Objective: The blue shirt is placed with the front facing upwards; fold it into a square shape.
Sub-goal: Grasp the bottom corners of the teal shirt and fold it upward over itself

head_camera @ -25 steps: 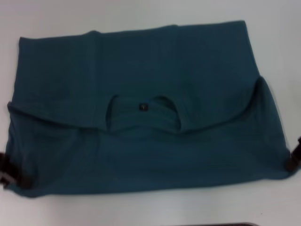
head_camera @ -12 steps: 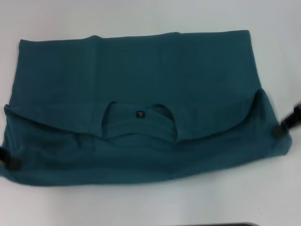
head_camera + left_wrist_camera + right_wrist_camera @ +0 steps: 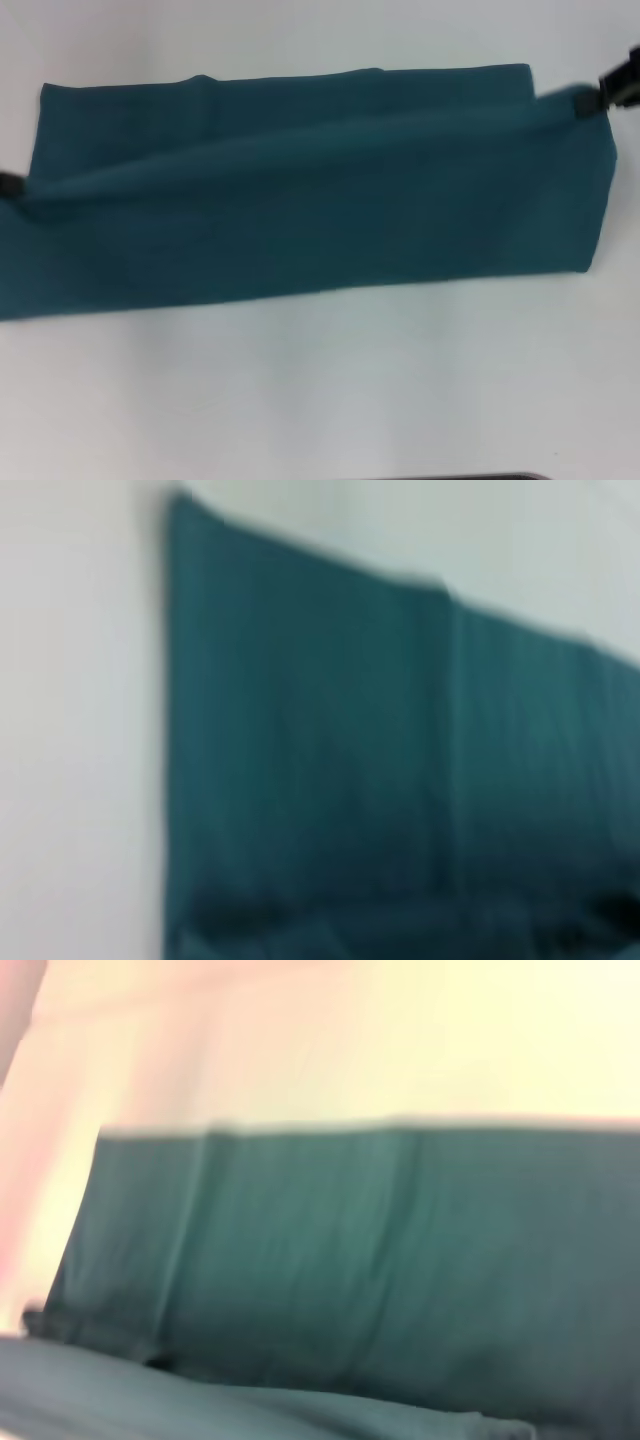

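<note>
The blue shirt [image 3: 320, 220] lies as a long teal band across the white table. Its collar, label and lettering are hidden. A raised fold edge runs from the left end up to the far right corner. My left gripper [image 3: 8, 184] is shut on that edge at the left end, at the frame's border. My right gripper [image 3: 588, 100] is shut on it at the far right corner. The fold sags between them. A flat strip of the lower layer shows along the far side. The left wrist view [image 3: 350, 760] and the right wrist view [image 3: 380, 1260] show teal cloth and white table.
The white table [image 3: 320, 400] surrounds the shirt, with bare surface in front of it and behind it. A thin dark edge [image 3: 450, 477] shows at the very bottom of the head view.
Both grippers have carried the shirt's near edge up and away toward the far side. The fold now covers the collar and label, and the shirt's near border has drawn back.
</note>
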You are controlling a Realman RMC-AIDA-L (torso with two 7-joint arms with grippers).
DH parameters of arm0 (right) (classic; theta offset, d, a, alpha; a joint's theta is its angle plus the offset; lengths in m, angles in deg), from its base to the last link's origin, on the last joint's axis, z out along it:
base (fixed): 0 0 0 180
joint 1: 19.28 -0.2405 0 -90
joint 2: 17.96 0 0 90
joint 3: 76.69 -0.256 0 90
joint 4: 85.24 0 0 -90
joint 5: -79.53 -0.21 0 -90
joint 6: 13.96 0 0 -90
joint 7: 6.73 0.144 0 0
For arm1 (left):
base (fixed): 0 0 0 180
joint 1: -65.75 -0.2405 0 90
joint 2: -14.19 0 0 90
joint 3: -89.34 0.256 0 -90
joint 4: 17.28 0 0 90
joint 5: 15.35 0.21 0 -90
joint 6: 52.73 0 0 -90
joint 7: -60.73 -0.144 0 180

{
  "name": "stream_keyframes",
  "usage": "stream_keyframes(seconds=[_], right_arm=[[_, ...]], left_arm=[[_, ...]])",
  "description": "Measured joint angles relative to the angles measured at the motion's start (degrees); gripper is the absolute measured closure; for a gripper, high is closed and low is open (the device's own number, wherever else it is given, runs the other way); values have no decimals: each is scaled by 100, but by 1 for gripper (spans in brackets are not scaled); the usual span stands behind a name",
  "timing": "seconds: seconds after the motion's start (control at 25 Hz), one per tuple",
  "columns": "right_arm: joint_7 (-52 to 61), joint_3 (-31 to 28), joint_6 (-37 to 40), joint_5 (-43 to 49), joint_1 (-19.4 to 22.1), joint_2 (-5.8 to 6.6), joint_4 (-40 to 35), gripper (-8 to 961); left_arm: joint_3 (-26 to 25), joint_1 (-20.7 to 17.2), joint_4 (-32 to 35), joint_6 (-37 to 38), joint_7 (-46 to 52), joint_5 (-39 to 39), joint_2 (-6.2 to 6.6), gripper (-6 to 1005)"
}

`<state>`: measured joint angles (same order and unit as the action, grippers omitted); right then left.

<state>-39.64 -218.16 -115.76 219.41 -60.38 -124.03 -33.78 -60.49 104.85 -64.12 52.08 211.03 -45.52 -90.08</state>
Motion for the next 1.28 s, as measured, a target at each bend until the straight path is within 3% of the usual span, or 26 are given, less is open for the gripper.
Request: stream_keyframes(seconds=[0.32, 0.6, 0.88, 1.0, 1.28], right_arm=[[106, -53, 914, -32, -34, -89, -214, 906], [98, 41, 1984, -31, -133, -319, -601, 906], [44, 412, 2936, 3, -161, -537, -1211, 907], [43, 481, 3161, 4, -111, -554, -1342, 907], [104, 418, 3344, -43, -50, -525, -1308, 907]], left_arm=[[82, 334, 377, -1420, 426, 5, -110, 974], [250, 484, 715, -2557, 506, 45, -200, 966], [595, 438, 765, -3448, 445, 66, -544, 959], [594, 374, 762, -3676, 452, 62, -623, 955], [557, 348, 740, -3749, 515, 17, -665, 948]])
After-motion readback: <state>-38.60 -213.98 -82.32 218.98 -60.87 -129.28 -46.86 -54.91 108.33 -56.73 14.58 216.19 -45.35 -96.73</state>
